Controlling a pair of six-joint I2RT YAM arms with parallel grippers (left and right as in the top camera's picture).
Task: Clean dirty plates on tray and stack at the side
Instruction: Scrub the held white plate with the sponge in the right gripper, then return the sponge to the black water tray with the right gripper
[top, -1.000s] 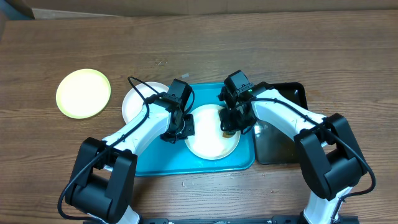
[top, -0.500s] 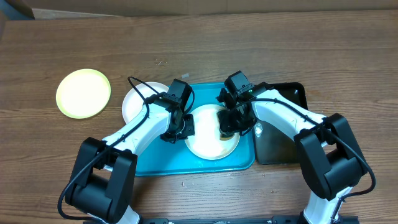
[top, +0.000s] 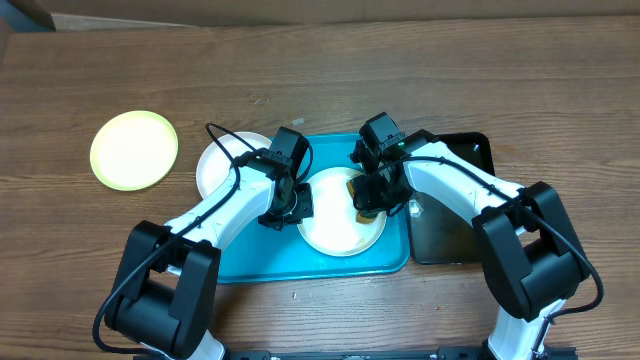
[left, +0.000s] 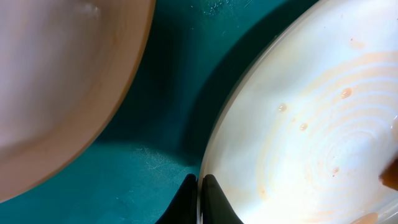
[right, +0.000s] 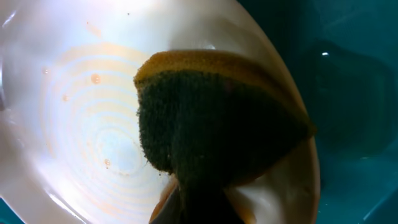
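The turquoise tray (top: 250, 255) lies at the middle of the wooden bench (top: 400, 70), with a black tub (top: 455, 235) touching its right side. A white plate (top: 335, 235) sits inside the tray, right of centre. The left wrist view shows faint orange rings and a few small droplets on its face.

The left pincer (left: 199, 186) is closed on this plate's left rim, with one dark finger on each side of the edge and almost no gap between them.

The right pincer (top: 367, 200) is clamped on a sponge (right: 211, 118), which has a dark green scrub face and a yellow layer along its upper edge. The sponge rests on the upper right part of the same plate and reaches to its rim. In the right wrist view it hides most of the fingers, so only the dark base of the grip shows at the bottom of the frame.

A second white plate (top: 215, 165) lies at the tray's upper left corner, overlapping the tray's edge. It seems to rest partly on the raised rim, but from above I cannot be sure. In the left wrist view it fills the upper left corner, apart from the first plate, with a strip of shadowed tray floor between them.

The yellow-green plate (top: 134, 150) lies on the bare bench to the left — well apart from the tray and both arms.
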